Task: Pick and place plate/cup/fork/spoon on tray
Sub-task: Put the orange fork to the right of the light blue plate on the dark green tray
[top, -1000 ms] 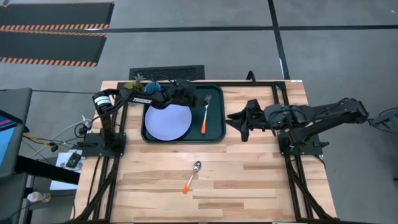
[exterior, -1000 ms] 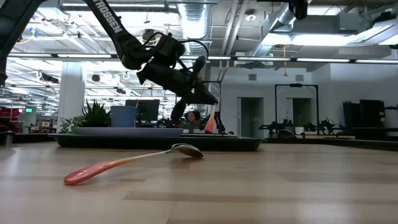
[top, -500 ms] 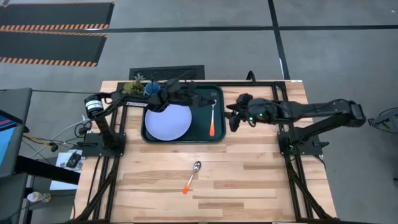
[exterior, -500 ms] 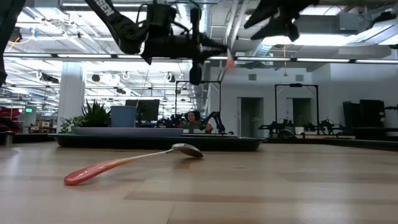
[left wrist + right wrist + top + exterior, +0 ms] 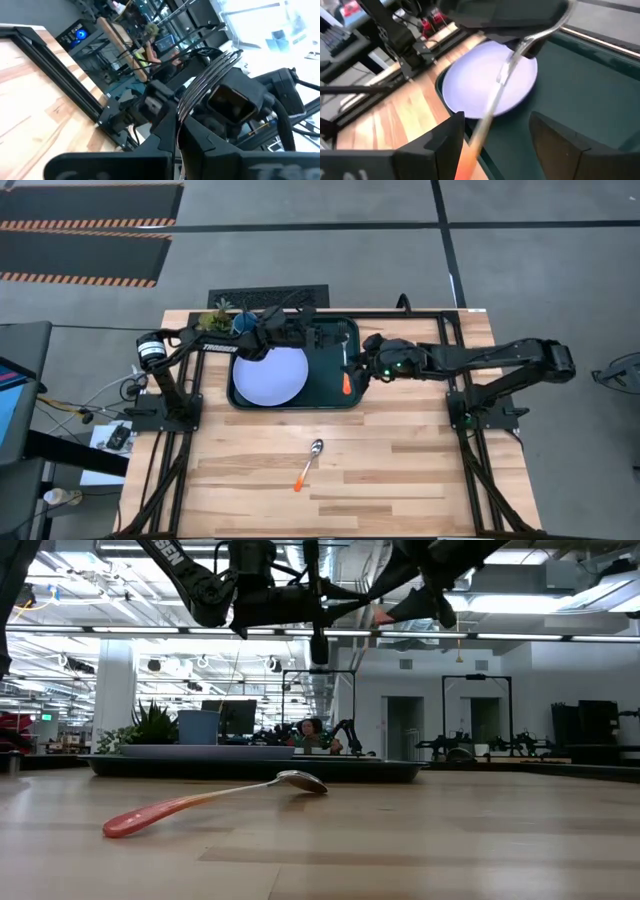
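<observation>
The fork (image 5: 347, 368) is in the air over the right part of the dark green tray (image 5: 352, 402). Its tines are toward the far edge and its orange handle (image 5: 468, 162) toward the near edge. My left gripper (image 5: 338, 342) is shut on it. My right gripper (image 5: 360, 368) is open, with one finger on each side of the orange handle. The lavender plate (image 5: 270, 375) lies on the tray's left part. The blue cup (image 5: 242, 325) stands at the tray's far left corner, partly under my left arm. The spoon (image 5: 309, 463) lies on the table. My left gripper pinches the fork's metal neck just below the tines (image 5: 524, 46) between its two fingers. The tines (image 5: 212, 70) stick out past the fingers. The fingers come about level from the table's left and lie across the fork. The fork is lifted clear of the tray.
A small potted plant (image 5: 218, 312) stands beyond the tray's far left corner. The spoon lies on bare wood (image 5: 420, 470) in front of the tray, its bowl toward the tray. A black frame runs along the table's edges.
My left gripper has risen and carried the fork toward the table's right, clear of the tray. The fork still lies roughly near-to-far. My right arm has reached toward the table's left, and its open fingers have come around the fork's handle.
</observation>
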Tool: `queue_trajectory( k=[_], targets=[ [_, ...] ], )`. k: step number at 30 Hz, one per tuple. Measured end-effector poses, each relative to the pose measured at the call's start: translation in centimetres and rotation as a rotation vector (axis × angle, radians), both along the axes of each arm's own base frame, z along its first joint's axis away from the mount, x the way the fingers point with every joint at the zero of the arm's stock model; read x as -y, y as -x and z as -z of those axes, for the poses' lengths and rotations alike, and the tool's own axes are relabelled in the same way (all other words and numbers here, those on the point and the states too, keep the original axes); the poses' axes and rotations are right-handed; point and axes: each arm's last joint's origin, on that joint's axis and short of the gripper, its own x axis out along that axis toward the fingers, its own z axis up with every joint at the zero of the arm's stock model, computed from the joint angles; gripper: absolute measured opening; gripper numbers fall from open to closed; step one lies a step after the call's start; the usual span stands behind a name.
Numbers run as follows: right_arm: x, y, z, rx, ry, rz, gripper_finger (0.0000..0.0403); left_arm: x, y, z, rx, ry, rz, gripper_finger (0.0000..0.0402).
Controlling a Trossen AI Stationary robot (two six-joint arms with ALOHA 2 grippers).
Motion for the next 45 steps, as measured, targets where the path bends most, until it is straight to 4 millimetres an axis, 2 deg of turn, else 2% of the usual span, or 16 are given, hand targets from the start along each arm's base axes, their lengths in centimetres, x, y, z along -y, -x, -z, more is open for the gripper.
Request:
queue_trajectory(
  k=[3, 6, 8, 11, 13, 18, 20, 28, 33, 37, 45],
  targets=[
    [0.0, -0.3, 0.4, -0.013, -0.010, -0.009, 0.0239, 0.0, 0.0, -0.1, 0.005, -0.003, 0.002, 0.0000],
    [0.0, -0.3, 0.4, -0.009, -0.014, -0.012, 0.0202, 0.0, 0.0, 0.0, 0.004, -0.003, 0.009, 0.0000],
    [0.0, -0.3, 0.4, -0.009, -0.015, -0.013, 0.0154, 0.0, 0.0, 0.0, 0.004, -0.003, 0.008, 0.0000],
    [-0.1, -0.2, 0.1, 0.004, -0.016, -0.014, 0.0055, -0.2, 0.1, 0.0, 0.002, -0.001, 0.004, 0.0000],
    [-0.1, -0.1, 0.1, 0.009, -0.023, -0.009, 0.0020, -0.4, 0.2, -0.1, 0.011, -0.008, 0.006, 0.0000],
    [-0.1, -0.2, 0.1, 0.017, -0.048, 0.014, 0.0007, -0.7, 0.3, 0.1, -0.007, -0.024, -0.003, 0.0003],
    [-0.2, -0.2, 0.1, 0.018, -0.043, 0.021, 0.0006, -0.9, 0.4, 0.1, -0.010, -0.051, 0.003, 0.0015],
    [0.0, -0.3, 0.1, 0.030, -0.052, 0.049, 0.0002, -4.4, 2.3, -0.3, 0.025, -0.053, 0.002, 0.0132],
    [-0.1, -0.3, 0.3, 0.018, -0.074, 0.039, 0.0001, -5.0, 2.8, 0.0, -0.006, -0.050, 0.088, 0.0182],
    [-0.3, 0.0, 0.9, -0.039, -0.116, 0.034, 0.0001, -5.4, 3.2, 0.1, -0.009, -0.113, 0.156, 0.0191],
    [-0.5, 0.2, 2.3, -0.045, -0.245, 0.009, 0.0001, -5.1, 3.3, 0.1, 0.017, -0.286, 0.245, 0.0182]
  ],
)
